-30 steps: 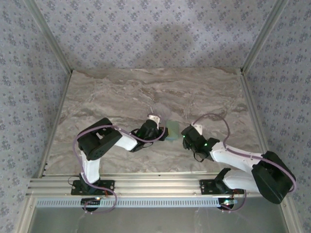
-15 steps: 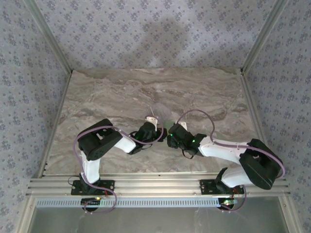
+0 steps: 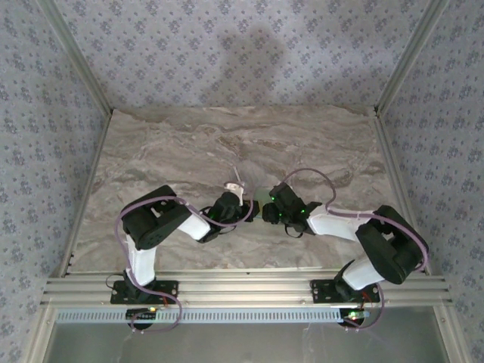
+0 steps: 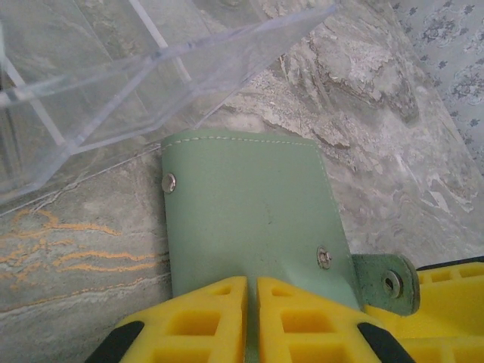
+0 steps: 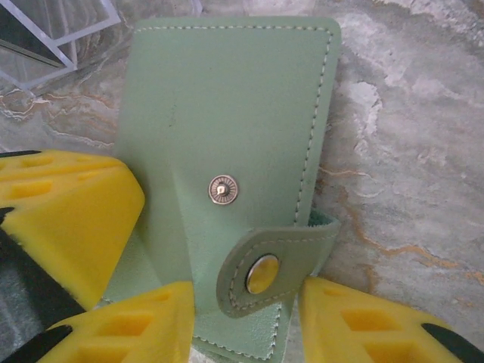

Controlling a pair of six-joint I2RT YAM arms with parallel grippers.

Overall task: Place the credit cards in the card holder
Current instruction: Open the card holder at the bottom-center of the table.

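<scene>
Left gripper (image 4: 251, 318) is clenched on the holder's (image 4: 242, 212) edge. Right gripper (image 5: 246, 325) straddles its snap tab (image 5: 265, 272), grip unclear. Tugging the tab could drag the holder free.

Card holder (image 5: 227, 106) on table (image 5: 408, 136), before box (image 5: 45, 30)

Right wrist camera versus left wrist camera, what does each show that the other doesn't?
Right wrist: the strap side of the card holder, its strap folded over with a brass snap cap, the right tool with yellow fingers either side. Left wrist: the plain panel with two rivets, the left tool shut on its near edge, patterned wall. Both: the green holder, the clear plastic box, the marble table.
</scene>
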